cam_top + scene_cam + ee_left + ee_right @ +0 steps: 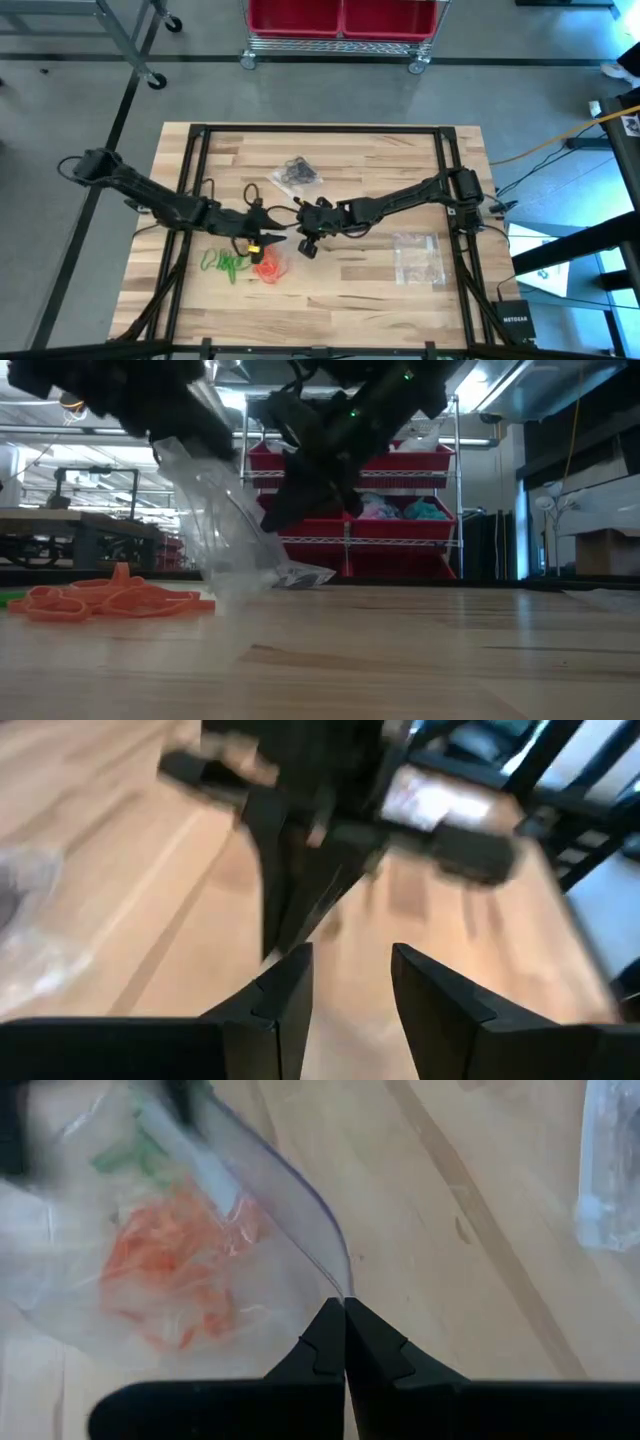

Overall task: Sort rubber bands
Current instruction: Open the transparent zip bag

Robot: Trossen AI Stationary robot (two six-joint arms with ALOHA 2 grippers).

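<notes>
A clear plastic bag (225,520) hangs slanted at the table's middle, its lower end on the wood. My right gripper (345,1308) is shut on the bag's edge. Orange-red rubber bands (110,598) lie in a heap on the table beside the bag, and they show through it in the right wrist view (165,1265). Green rubber bands (225,263) lie to their left. My left gripper (350,985) stands open just left of the right one, above the bands, with bare wood showing between its fingers. Black rubber bands (296,176) lie farther back. My right gripper pinches the bag's curved edge (340,1285) between the tips of its two fingers, coming slanting down from the table's right. The bag spreads away from the fingers, and its lower end (245,575) rests on the table. My left gripper: the bag's upper end (170,450) reaches up to it, but I cannot tell whether it touches the bag.
Another clear bag lies on the table's right part. The two arms meet close together at the middle. A red bin shelf (345,20) stands beyond the far edge. Bare wood lies along the near edge.
</notes>
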